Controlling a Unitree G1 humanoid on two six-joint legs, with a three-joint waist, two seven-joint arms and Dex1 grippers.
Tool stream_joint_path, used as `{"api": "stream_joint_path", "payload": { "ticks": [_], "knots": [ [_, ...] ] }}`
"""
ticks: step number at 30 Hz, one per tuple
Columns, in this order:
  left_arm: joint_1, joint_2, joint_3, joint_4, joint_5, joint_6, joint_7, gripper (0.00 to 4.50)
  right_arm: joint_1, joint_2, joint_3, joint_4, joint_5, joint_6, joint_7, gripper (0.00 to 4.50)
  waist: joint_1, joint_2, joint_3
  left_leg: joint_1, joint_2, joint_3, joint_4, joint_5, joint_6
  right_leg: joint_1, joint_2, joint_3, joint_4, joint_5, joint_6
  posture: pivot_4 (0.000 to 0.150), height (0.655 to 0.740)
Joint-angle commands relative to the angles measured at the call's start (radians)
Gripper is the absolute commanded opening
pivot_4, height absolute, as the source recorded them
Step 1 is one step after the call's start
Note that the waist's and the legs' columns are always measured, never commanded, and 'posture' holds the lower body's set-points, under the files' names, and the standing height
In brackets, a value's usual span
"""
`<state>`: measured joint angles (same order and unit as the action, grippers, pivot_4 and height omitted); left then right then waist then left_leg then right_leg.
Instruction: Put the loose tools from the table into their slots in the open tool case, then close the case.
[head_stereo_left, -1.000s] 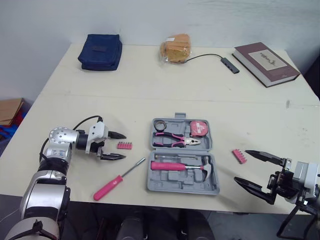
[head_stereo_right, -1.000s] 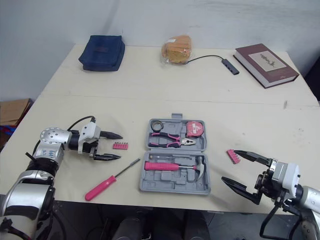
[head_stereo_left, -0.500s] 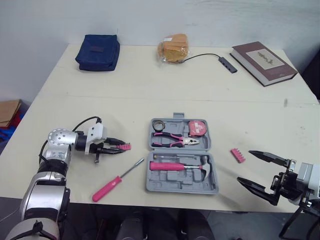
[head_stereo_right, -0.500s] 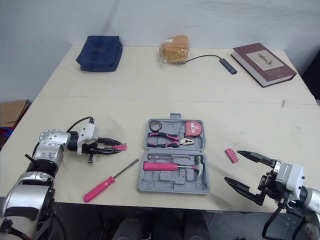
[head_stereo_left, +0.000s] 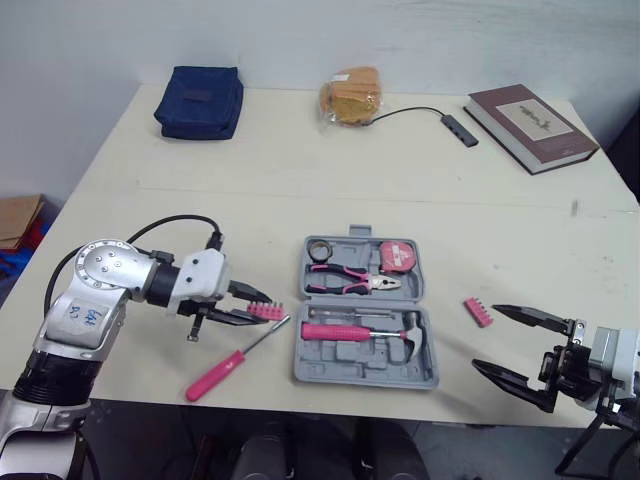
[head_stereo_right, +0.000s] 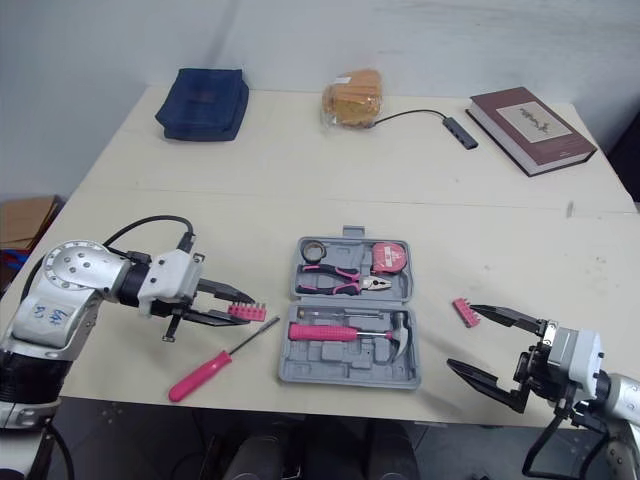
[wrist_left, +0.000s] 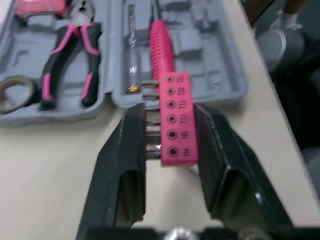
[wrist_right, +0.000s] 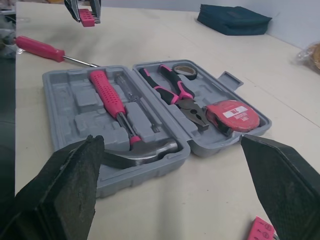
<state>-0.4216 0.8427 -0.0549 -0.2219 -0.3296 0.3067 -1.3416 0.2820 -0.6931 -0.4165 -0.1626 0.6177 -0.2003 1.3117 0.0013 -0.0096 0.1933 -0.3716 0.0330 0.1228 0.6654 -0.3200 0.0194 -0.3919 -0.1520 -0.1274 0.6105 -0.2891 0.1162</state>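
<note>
The grey tool case (head_stereo_left: 366, 365) lies open at the front middle of the table, holding a hammer (head_stereo_left: 385, 335), pliers (head_stereo_left: 350, 282) and a pink tape measure (head_stereo_left: 398, 256). My left gripper (head_stereo_left: 258, 306) is shut on a pink bit holder (wrist_left: 176, 117) and hovers just left of the case. A pink-handled screwdriver (head_stereo_left: 225, 368) lies on the table in front of it. A second pink bit holder (head_stereo_left: 478, 311) rests right of the case. My right gripper (head_stereo_left: 486, 337) stands open near the front right edge, close to that holder, with nothing between its fingers.
Along the far edge sit a blue pouch (head_stereo_left: 200, 102), a bagged bread roll (head_stereo_left: 351, 97), a USB hub on a cable (head_stereo_left: 460, 130) and a brown book (head_stereo_left: 530, 115). The table's front edge runs just below the case and screwdriver.
My left gripper shut on the bit holder left of the case, then carried it right, toward the case. The right gripper stayed open and barely moved.
</note>
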Motion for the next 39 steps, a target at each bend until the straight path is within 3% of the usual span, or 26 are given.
{"api": "stream_joint_path", "payload": {
  "ticks": [1, 4, 13, 39],
  "knots": [
    [-0.03, -0.004, -0.032, -0.152, -0.033, 0.19, 0.1, 0.69, -0.009, -0.007, 0.008, -0.02, 0.013, -0.012, 0.026, 4.5, 0.0, 0.0, 0.0, 0.0, 0.0, 0.0, 0.0, 0.0, 0.0, 0.0, 0.0, 0.0, 0.0, 0.0, 0.0, 0.15, 0.74],
    [-0.024, 0.017, -0.117, -0.252, -0.004, 0.323, 0.139, 0.69, -0.021, -0.014, 0.03, -0.049, 0.016, 0.006, 0.028, 4.5, 0.001, 0.0, 0.0, 0.0, 0.0, 0.0, 0.0, 0.0, 0.0, 0.0, 0.0, 0.001, 0.0, 0.0, 0.0, 0.15, 0.74],
    [-0.051, 0.001, -0.29, -0.332, 0.062, 0.449, 0.227, 0.69, -0.014, -0.01, 0.042, -0.108, 0.007, 0.037, -0.012, 4.5, 0.006, 0.0, 0.0, 0.0, 0.0, 0.0, 0.0, 0.001, -0.001, 0.0, 0.002, 0.001, 0.0, 0.0, -0.001, 0.15, 0.74],
    [-0.102, -0.094, -0.487, -0.259, 0.211, 0.477, 0.355, 0.69, 0.028, -0.001, 0.035, -0.143, 0.0, 0.028, -0.062, 4.5, 0.024, 0.0, 0.0, 0.0, 0.0, 0.0, 0.001, 0.0, -0.001, 0.0, 0.002, 0.001, 0.0, -0.001, -0.001, 0.15, 0.74]
  ]
}}
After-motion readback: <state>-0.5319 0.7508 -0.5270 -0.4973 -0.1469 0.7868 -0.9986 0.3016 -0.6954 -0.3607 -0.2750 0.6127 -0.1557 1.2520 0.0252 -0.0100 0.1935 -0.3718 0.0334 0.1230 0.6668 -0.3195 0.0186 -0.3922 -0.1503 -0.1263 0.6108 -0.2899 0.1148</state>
